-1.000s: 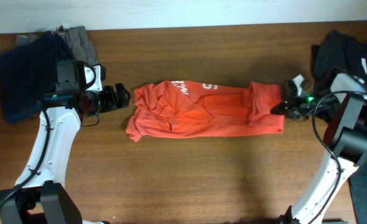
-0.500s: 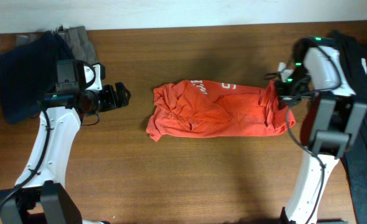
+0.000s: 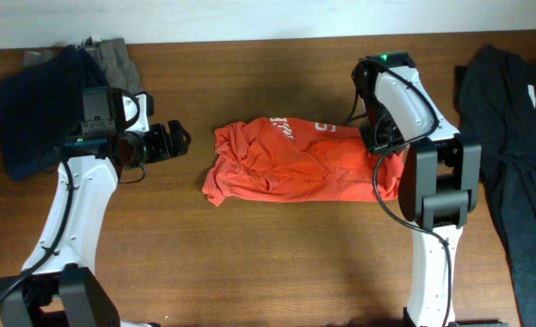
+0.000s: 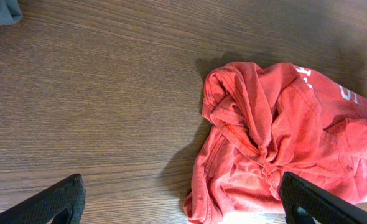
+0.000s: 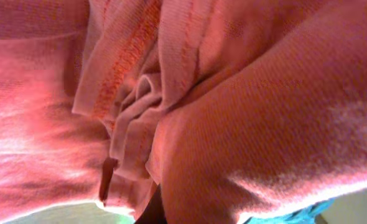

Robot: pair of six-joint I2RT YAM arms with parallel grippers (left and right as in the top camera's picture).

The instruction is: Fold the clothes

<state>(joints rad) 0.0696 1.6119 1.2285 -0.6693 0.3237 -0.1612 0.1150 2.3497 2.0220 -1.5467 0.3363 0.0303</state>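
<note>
I see the orange-red T-shirt (image 3: 291, 163) lying crumpled mid-bench (image 3: 250, 263), white lettering up. My right pincer (image 3: 382, 145) is clenched on fabric at one end of the shirt. My left pincer (image 3: 173, 141) hangs released near the opposite end, touching nothing.

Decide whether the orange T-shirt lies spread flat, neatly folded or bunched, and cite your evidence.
Bunched. The orange T-shirt is a crumpled, wrinkled strip on the table, one end pinched by the right gripper.

Matt, wrinkled orange-red cloth T-shirt (image 3: 291, 168) on a smooth, grained brown wooden table (image 3: 250, 259)
</note>
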